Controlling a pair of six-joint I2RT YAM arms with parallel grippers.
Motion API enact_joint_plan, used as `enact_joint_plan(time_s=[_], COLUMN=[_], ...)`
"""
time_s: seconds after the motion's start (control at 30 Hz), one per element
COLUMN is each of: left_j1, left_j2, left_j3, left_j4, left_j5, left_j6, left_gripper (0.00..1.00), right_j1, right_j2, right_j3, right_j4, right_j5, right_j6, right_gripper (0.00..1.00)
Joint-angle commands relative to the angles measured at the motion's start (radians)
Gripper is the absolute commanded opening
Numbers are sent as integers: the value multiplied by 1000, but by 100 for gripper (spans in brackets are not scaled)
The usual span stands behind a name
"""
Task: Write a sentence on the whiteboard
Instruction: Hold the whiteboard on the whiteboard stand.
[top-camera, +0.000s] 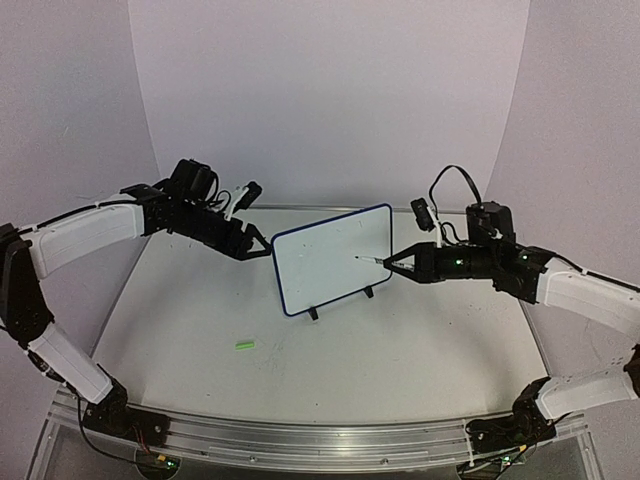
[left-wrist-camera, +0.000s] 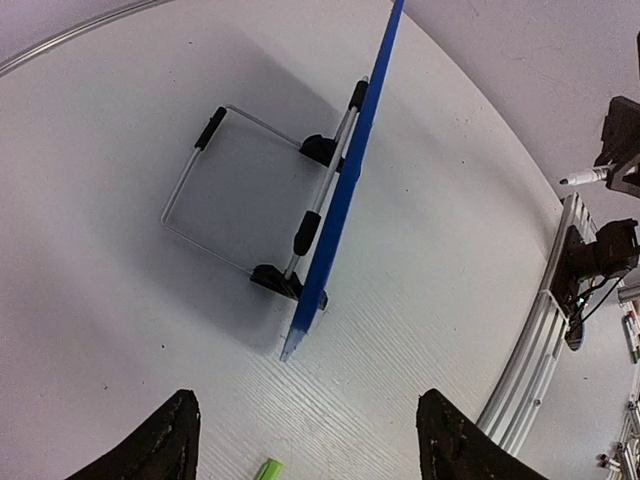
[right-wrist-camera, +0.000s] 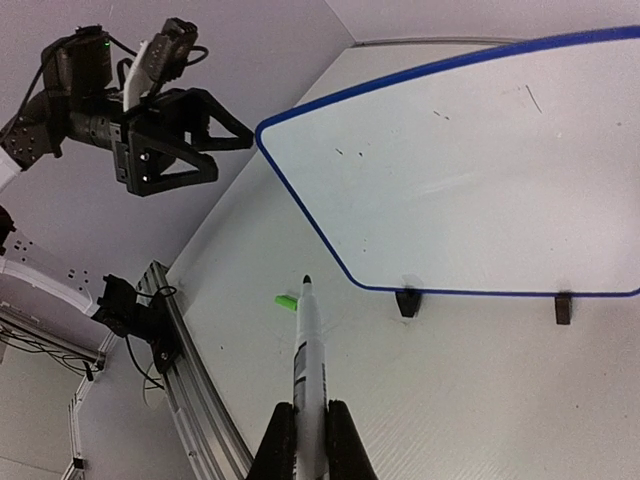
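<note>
Nearest the lens, the right gripper (right-wrist-camera: 310, 420) is clamped on a slim white marker pen (right-wrist-camera: 305, 345) with a black tip. The pen's long axis aims ahead at the small white rectangular whiteboard (right-wrist-camera: 470, 170) with a dark blue rim, and the tip sits well out in front of the board's right half, seemingly not touching. The board leans on its thin wire stand (left-wrist-camera: 250, 190) between the arms, long edge running across, its writing face toward the right arm. The left gripper (top-camera: 258, 246) hangs spread and empty just beside the board's opposite edge, behind the face — so the stroke likely falls to the right arm.
</note>
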Motion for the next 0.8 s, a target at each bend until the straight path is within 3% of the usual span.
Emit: enact_joint_plan(time_s=[0.0, 0.1, 0.33, 0.77], left_j1=[3, 0, -5, -30], left_j2=[77, 118, 150, 161], left_j3=[97, 122, 119, 103], left_j4=[43, 44, 56, 53], left_j5=[28, 34, 36, 51], left_j6=[109, 127, 168, 225], left_gripper=[74, 73, 43, 13], right_j1=[17, 29, 76, 107], right_j2=[51, 87, 164, 328], right_j3=[68, 81, 133, 243], right_j4=[105, 119, 122, 162], right_j5=[-35, -27, 8, -1], right_j6=[-38, -48, -102, -135], right_gripper=[0, 0, 0, 0])
